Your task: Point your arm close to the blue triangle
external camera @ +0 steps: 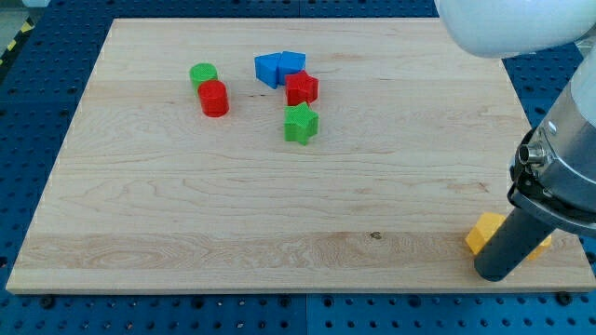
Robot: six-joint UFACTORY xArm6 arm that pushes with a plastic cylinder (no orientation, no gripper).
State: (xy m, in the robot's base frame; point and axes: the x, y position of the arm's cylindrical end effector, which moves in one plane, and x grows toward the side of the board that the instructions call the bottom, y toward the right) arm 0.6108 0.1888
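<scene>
Two blue blocks touch each other near the view's top centre. The left one looks like the blue triangle, and the right one looks like a blue cube. A red star (301,88) sits right below the cube, touching it. My tip (494,275) rests on the board at the view's bottom right, far from the blue blocks. It stands against a yellow block (484,232) that the rod partly hides.
A green star (301,123) lies below the red star. A green cylinder (203,73) and a red cylinder (213,98) stand together left of the blue blocks. The board's right edge (559,186) and bottom edge are close to my tip.
</scene>
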